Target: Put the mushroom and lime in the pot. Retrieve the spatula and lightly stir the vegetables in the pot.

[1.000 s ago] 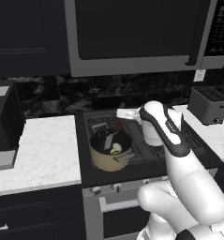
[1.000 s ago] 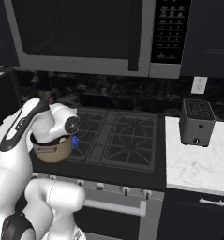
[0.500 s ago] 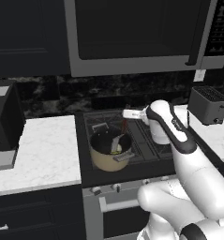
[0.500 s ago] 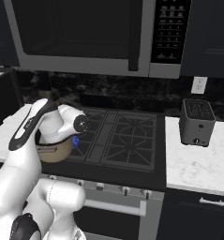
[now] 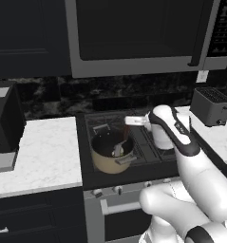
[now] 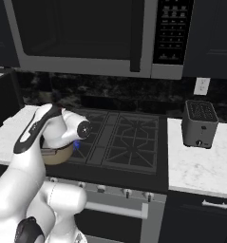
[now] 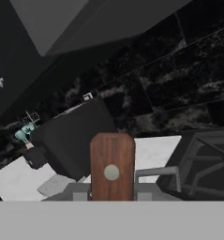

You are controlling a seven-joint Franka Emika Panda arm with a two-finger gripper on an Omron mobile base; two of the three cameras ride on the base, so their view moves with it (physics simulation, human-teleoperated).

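Note:
The tan pot stands on the front left burner, and part of it peeks past my arm. My gripper hovers just above its right rim, shut on the spatula's red-brown handle, which slants down into the pot. A pale shape lies inside at the handle's lower end; I cannot tell whether it is the blade or the mushroom. The lime is hidden in the dark inside. In the hand view the handle's wooden end stands between the fingers of the gripper.
A microwave hangs over the stove. A grey toaster sits on the right counter. A black appliance stands on the white left counter.
The wrist has swung a little over the pot and the spatula has shifted inside it. The pot itself has stayed in place.

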